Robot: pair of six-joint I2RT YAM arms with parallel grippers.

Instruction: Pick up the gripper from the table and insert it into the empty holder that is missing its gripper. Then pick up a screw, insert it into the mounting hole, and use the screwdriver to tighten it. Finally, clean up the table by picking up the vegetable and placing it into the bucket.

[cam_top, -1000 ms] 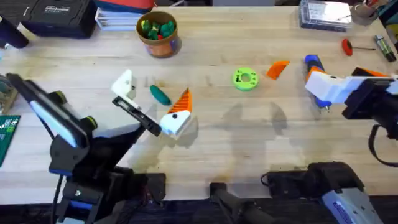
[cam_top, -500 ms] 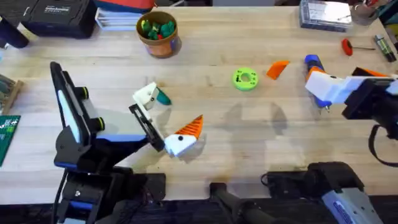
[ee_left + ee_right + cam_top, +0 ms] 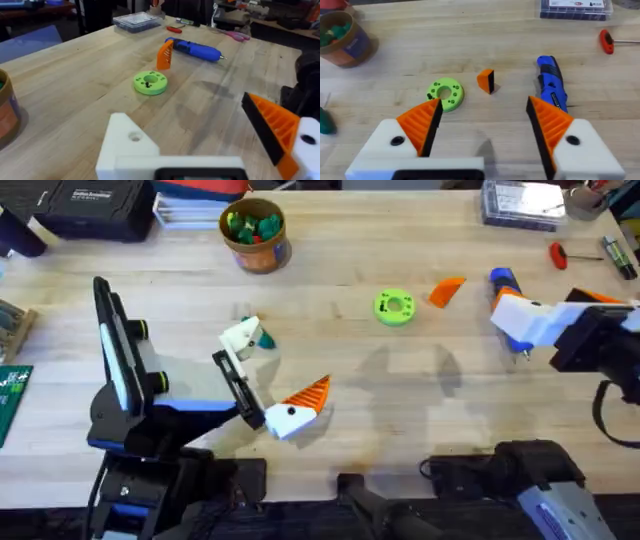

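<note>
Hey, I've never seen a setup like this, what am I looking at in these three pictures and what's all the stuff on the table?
These are two robot arms at a wooden table. One picture is taken from above; the other two come from a camera on each arm's wrist.

From above, the left gripper is at the lower left. One of its fingers has an orange tip; the other is a bare white holder. The right gripper has both orange tips. Both are open and hold nothing.

On the table lie the loose orange gripper tip, a green disc, the blue screwdriver, a small red-handled tool, the teal vegetable and the bucket of toy pieces.
</note>
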